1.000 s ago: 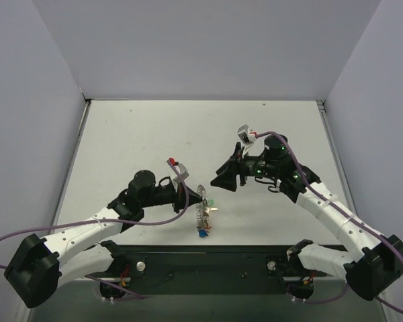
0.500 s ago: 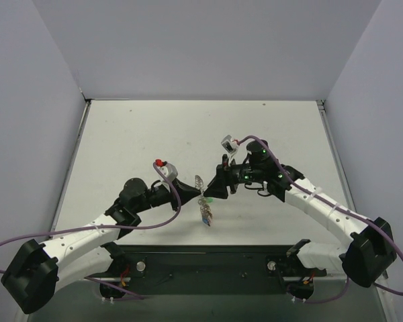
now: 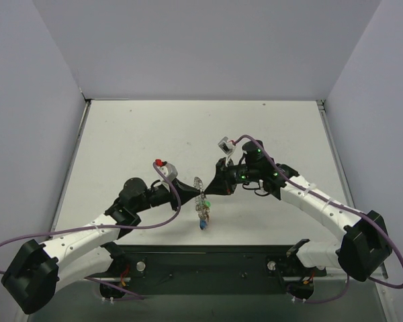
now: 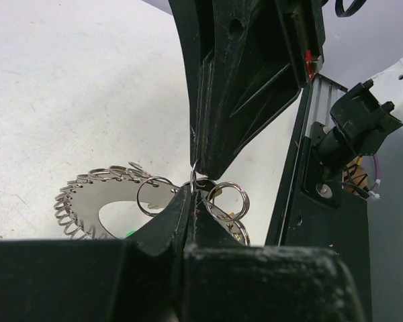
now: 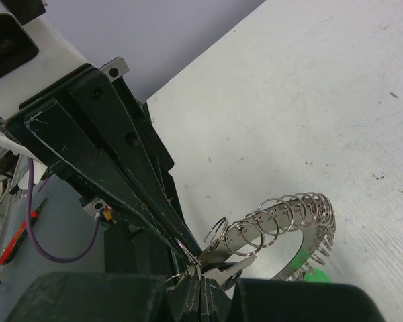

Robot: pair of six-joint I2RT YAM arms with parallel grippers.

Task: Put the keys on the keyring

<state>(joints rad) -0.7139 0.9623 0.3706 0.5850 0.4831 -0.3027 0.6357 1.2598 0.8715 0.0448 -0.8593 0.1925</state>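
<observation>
Holds the keyring (image 3: 199, 188) above the tabletop (image 3: 134, 134) at frame centre with left tool (image 3: 191, 191) and right tool (image 3: 207, 193), both pinched closed on its rim loops. Looks partly done: shows some keys (image 3: 202, 221) hanging below; cannot tell how many remain.

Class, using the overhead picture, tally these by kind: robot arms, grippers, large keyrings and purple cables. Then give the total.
Robot arms: 2, the left arm and the right arm
Grippers: 2, the left gripper and the right gripper
Keyring: 1
Purple cables: 2, the left cable and the right cable
Total: 7
</observation>
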